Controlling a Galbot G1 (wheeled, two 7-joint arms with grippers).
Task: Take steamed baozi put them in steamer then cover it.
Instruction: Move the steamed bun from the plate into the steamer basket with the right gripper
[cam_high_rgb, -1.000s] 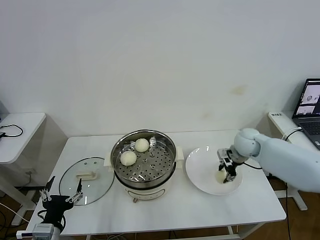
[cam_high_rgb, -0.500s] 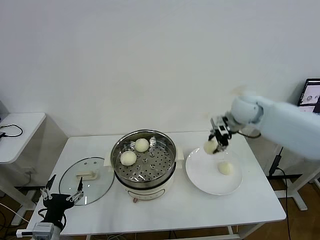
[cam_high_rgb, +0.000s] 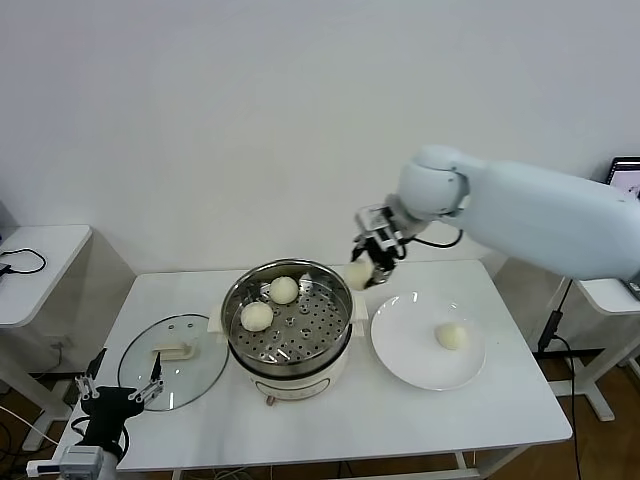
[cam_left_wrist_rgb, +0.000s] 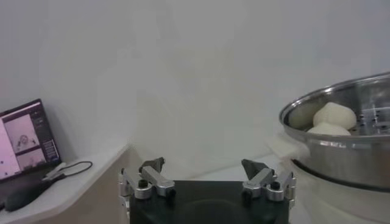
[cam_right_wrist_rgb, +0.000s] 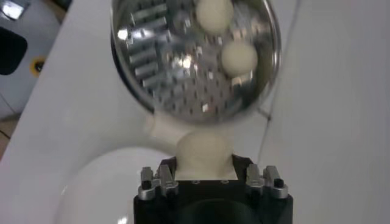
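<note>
Baozi (cam_high_rgb: 358, 274) pinched in right tool (cam_high_rgb: 371, 262), lifted from plate (cam_high_rgb: 400, 350) to steamer (cam_high_rgb: 287, 318) rim, awaiting release; left tool (cam_high_rgb: 122, 398) spread, idle.

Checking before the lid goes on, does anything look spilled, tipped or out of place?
Nothing stands out. Two baozi sit in the steamer, the right gripper carries a third, one remains on the plate.

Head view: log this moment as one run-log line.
right gripper: shut on baozi, above steamer rim | in steamer: two | on plate: one | cover: on table | left gripper: open, idle
</note>
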